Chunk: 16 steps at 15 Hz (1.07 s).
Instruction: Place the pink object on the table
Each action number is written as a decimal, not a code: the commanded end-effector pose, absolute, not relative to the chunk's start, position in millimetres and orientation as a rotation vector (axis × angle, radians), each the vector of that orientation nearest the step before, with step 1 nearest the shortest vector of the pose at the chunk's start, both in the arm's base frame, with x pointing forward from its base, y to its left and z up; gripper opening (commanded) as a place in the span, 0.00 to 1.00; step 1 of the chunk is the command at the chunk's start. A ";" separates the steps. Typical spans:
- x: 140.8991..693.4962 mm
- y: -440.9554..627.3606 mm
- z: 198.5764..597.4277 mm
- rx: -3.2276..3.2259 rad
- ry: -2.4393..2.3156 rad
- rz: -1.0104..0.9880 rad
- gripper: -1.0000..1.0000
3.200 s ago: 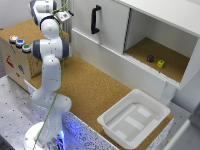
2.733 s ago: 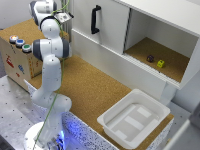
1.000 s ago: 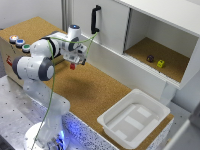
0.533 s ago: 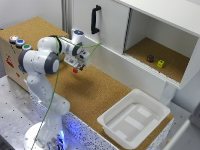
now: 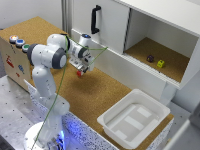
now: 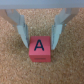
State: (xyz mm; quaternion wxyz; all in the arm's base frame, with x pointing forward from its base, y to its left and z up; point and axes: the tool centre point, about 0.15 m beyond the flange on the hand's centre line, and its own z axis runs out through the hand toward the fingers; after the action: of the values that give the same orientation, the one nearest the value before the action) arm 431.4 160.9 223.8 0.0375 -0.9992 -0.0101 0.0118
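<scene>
The pink object (image 5: 79, 74) is a small reddish-pink cube with a dark letter A on its face (image 6: 39, 48). It sits between the fingertips of my gripper (image 5: 80, 70), which points down over the cork table (image 5: 102, 97) in front of the cabinet's left door. In the wrist view my gripper (image 6: 39, 43) has one finger on each side of the cube, closed against it. The cube is a few centimetres above the cork, not touching it.
A white plastic bin (image 5: 132, 117) stands at the table's near end on the exterior view's right. The open cabinet compartment holds a maroon piece (image 5: 150, 58) and a yellow-green cube (image 5: 160, 63). A wooden box with coloured buttons (image 5: 15, 55) stands on the left.
The arm has swung from upright at the back left out over the table and lowered, carrying the pink cube down close to the cork.
</scene>
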 end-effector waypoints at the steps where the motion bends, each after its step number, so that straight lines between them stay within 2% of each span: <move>1: 436.1 161.3 262.3 -3.109 -0.050 -0.152 1.00; 4: 425.8 162.8 276.8 -3.099 -0.083 -0.153 1.00; 16: 425.8 162.8 276.8 -3.099 -0.083 -0.153 1.00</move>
State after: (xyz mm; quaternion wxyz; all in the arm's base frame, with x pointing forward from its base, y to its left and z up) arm 433.1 163.5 276.3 0.0368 -0.9982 -0.0230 -0.0402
